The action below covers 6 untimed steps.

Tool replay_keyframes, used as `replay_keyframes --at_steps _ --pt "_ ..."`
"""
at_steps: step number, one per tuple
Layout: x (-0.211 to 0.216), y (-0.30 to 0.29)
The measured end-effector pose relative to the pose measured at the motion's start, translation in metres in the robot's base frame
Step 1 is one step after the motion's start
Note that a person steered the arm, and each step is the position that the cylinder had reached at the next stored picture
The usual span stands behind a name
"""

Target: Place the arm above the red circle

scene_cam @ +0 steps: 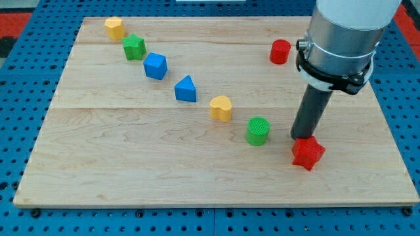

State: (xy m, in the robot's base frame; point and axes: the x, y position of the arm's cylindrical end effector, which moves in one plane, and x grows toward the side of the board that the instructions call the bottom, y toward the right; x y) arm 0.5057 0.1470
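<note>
Desk (131,170): pale wooden board lying on a blue pegboard.
Arm (344,39): grey cylinder with a dark rod, at the view's right.
My tip (302,137): the tool is a plain rod with nothing to open or hold; it touches the red star (308,153) just below it.
Red circle (280,51): well apart, toward the view's top.
Green circle (258,130): near, to the view's left.
Yellow heart (221,107): farther left.

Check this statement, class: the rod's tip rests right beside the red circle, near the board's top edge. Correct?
Not quite. The camera view shows my tip beside the red star, low on the view's right. The red circle sits apart, near the board's top edge.
</note>
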Motion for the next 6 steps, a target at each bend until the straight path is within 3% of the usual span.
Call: replay_keyframes --at_steps 1,2,4,6 --pt "-0.006 0.008" --pt "-0.039 0.008" --pt "-0.119 0.037" --pt "-0.23 0.058"
